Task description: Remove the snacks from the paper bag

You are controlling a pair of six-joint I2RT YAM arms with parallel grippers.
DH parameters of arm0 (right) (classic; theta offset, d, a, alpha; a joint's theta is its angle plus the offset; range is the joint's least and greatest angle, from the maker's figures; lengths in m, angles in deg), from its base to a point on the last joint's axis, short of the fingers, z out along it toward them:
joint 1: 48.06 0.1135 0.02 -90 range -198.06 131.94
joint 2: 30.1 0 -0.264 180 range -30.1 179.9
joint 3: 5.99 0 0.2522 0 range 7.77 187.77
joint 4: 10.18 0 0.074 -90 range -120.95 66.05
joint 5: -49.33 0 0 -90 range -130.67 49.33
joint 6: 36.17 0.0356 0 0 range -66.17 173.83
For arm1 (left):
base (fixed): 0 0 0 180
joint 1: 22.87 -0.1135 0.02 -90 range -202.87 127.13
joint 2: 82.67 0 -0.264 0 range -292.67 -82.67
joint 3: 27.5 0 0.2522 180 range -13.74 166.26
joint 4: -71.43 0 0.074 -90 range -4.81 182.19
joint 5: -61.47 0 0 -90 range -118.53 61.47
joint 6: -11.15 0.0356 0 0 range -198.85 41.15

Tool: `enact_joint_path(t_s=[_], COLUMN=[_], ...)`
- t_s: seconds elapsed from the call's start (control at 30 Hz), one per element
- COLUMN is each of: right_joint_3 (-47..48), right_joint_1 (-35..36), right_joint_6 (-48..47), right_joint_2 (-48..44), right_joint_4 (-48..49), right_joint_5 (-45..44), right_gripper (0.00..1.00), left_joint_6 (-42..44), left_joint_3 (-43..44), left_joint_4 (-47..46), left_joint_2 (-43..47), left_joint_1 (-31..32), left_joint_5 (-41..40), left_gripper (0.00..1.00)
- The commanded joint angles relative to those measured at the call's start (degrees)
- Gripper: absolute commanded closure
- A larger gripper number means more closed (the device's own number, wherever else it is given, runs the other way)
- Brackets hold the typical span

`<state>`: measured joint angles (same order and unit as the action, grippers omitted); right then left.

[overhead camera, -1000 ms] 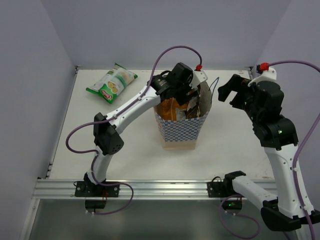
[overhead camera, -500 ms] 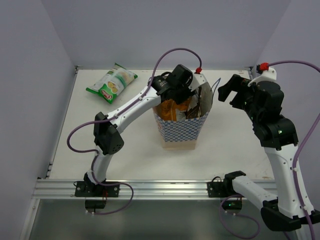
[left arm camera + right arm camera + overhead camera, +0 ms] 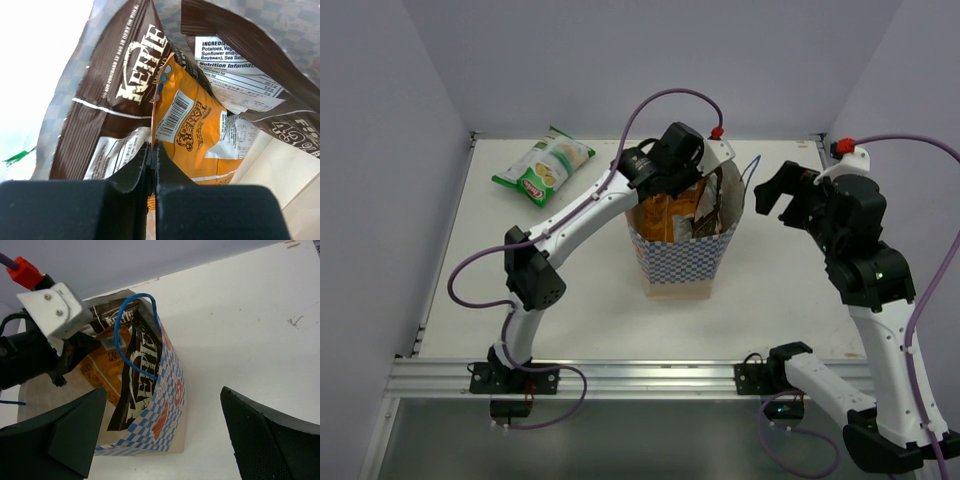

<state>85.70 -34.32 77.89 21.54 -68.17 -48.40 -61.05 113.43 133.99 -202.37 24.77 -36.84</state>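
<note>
The blue-and-white checked paper bag (image 3: 680, 262) stands upright mid-table. Inside it are an orange packet (image 3: 192, 132) and two dark brown packets (image 3: 120, 85) (image 3: 235, 47). My left gripper (image 3: 152, 146) reaches down into the bag's mouth, its jaws shut on the orange packet's left edge. From above, the left gripper (image 3: 672, 192) sits over the bag's back rim. A green and white packet (image 3: 545, 167) lies flat on the table at the back left. My right gripper (image 3: 162, 392) hangs open above and to the right of the bag (image 3: 165, 412), holding nothing.
A blue string handle (image 3: 135, 330) arches over the bag's right rim. White tabletop (image 3: 250, 330) lies right of the bag. Walls close in the table at the back and on both sides. The metal rail (image 3: 640, 375) with the arm bases runs along the near edge.
The left jaws have closed from wide open onto the orange packet's edge inside the bag. The right arm has shifted slightly downward and stays open.
</note>
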Motion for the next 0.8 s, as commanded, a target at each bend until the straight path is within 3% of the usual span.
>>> enact_joint_path(t_s=[0.0, 0.43, 0.77], right_joint_3=[-1.2, -4.63, -6.74], right_joint_1=[-0.38, -0.29, -0.38], right_joint_6=[-0.15, -0.06, 0.29], right_joint_2=[-1.89, -5.05, -7.16], right_joint_4=[1.25, 1.78, 2.13], right_joint_5=[1.22, 2.28, 3.95], right_gripper=[0.01, 0.01, 0.01], left_joint_6=[1.97, 3.2, 4.17], left_joint_3=[1.41, 1.15, -4.22], left_joint_4=[-4.76, -14.34, -32.6], left_joint_2=[6.84, 15.37, 19.33], left_joint_1=[-0.26, -0.26, -0.26], left_joint_5=[-2.32, -6.36, -9.69], left_gripper=[1.0, 1.0, 1.0])
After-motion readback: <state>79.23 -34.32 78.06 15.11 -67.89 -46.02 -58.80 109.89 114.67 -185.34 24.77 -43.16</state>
